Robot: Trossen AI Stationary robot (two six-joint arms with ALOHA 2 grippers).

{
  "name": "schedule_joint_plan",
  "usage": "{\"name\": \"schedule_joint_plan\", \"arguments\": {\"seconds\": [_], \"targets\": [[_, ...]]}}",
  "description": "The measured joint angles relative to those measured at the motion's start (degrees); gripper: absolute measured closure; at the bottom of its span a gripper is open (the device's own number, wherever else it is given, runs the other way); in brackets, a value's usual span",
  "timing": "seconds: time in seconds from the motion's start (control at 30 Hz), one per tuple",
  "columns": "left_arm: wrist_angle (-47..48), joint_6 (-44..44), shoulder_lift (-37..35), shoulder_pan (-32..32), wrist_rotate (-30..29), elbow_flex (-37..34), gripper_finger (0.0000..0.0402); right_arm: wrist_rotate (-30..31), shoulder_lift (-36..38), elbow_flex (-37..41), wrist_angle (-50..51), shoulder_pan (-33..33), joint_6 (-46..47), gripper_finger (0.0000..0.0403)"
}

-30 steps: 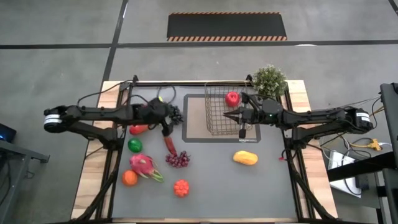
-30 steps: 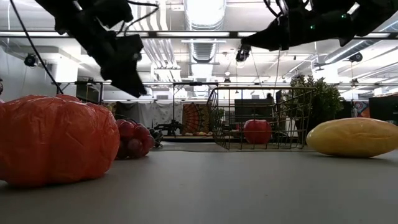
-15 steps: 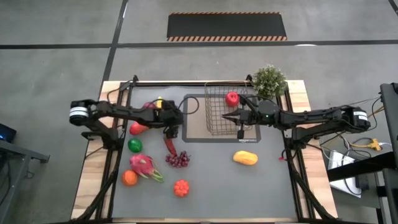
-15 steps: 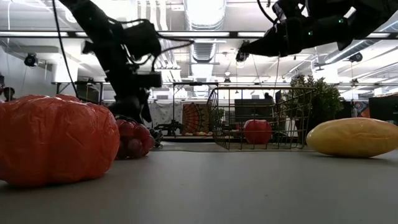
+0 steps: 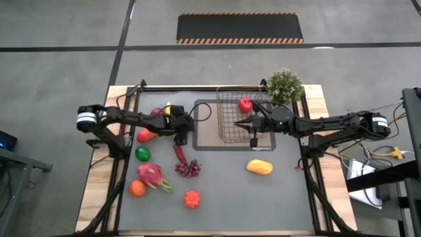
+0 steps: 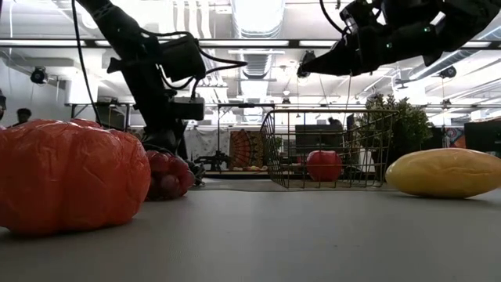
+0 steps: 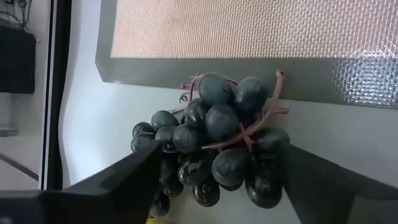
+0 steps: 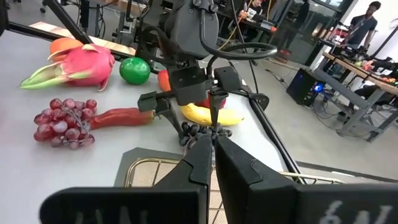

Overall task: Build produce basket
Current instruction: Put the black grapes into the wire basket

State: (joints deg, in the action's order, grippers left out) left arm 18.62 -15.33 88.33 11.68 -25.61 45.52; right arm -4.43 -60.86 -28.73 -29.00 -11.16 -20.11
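From above, your left claw [image 5: 183, 134] is down at the left border of the mat [image 5: 205, 129] over the dark grapes, which the arm hides here; the white print on the mat's front border [image 5: 262, 149] is too small to read. The basket [image 5: 233, 121] stands on the mat with one red apple [image 5: 245, 103] in its far corner, and your right claw [image 5: 241, 122] hangs over the basket's middle, clenched on nothing. The rest of the produce lies left of the mat and in front of it — dragon fruit [image 5: 151, 176], red grapes [image 5: 188, 168], mango [image 5: 259, 167] — while the front right of the counter [image 5: 283, 204] lies bare. The potted plant [image 5: 285, 85] crowds the far right corner beside the basket. At counter level, a big orange-red fruit [image 6: 66, 176] fills the left foreground, the red grapes [image 6: 166, 173] just behind it, and the left arm comes down behind those. The apple [image 6: 324, 165] shows through the basket wire [image 6: 329, 147], with the mango [image 6: 444, 172] to its right. Through your left wrist camera, both fingers [image 7: 121, 180] flank the dark grapes [image 7: 214, 145] at the mat's edge, jaws parted around the bunch — you cannot tell whether they touch it. Your right wrist camera shows its fingers [image 8: 205, 163] pressed together above the basket rim [image 8: 158, 165], facing the left claw [image 8: 199, 121] and a banana [image 8: 208, 115] behind it.
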Motion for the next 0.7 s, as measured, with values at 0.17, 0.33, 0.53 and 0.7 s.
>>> {"name": "schedule_joint_plan", "arguments": {"seconds": [0.17, 0.33, 0.53, 0.7], "targets": [[0.0, 0.0, 0.0, 0.0, 0.0, -0.1, 0.0212, 0.0, 0.0, 0.0, 0.1, 0.0, 0.3, 0.039], [0.0, 0.0, -0.1, 0.0, 0.1, -0.1, 0.0306, 0.0, 0.0, 0.0, 0.1, 0.0, 0.8, 0.039], [-0.1, -0.1, -0.1, 0.0, 0.6, -0.1, 0.0394, 0.0, 0.0, 0.0, 0.1, 0.0, 0.8, 0.039], [0.0, -0.1, -0.1, 0.0, 1.1, 0.1, 0.0396, 0.0, 0.0, 0.0, 0.2, 0.0, 1.3, 0.039]]}}
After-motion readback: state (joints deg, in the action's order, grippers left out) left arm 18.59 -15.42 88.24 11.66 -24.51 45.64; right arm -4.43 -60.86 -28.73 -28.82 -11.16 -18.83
